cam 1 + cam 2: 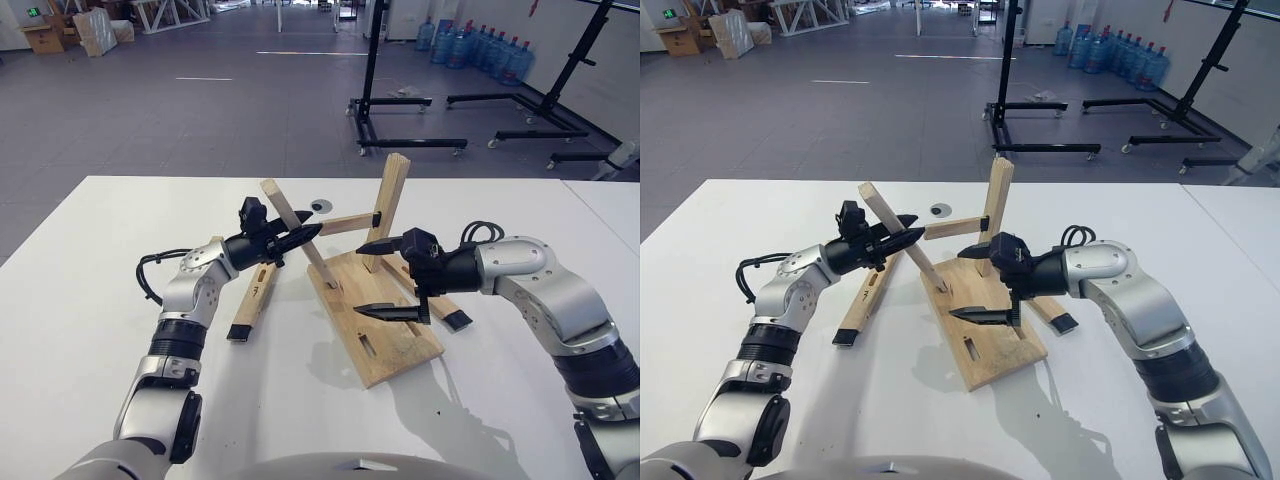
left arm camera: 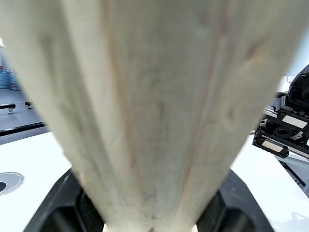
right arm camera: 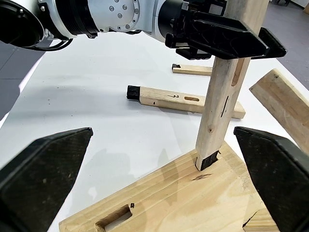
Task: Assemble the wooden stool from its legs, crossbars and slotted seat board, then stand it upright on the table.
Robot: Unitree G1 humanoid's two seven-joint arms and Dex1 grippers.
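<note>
Leg (image 1: 322,266) clenched in left gripper (image 1: 300,238) leans crooked in the seat board (image 1: 390,345) below, right gripper (image 1: 362,280) open, so pushing might jam it.

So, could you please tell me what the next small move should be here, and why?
Probably the left gripper should tip its leg upright and press down: the leg's foot meets the seat board at a slant, while the right gripper hangs open over the board.

seat board (image 1: 395,345) flat | left leg (image 1: 318,265) slotted, tilted | rear leg (image 1: 392,195) near-upright | spare leg (image 1: 252,300) lying
</note>
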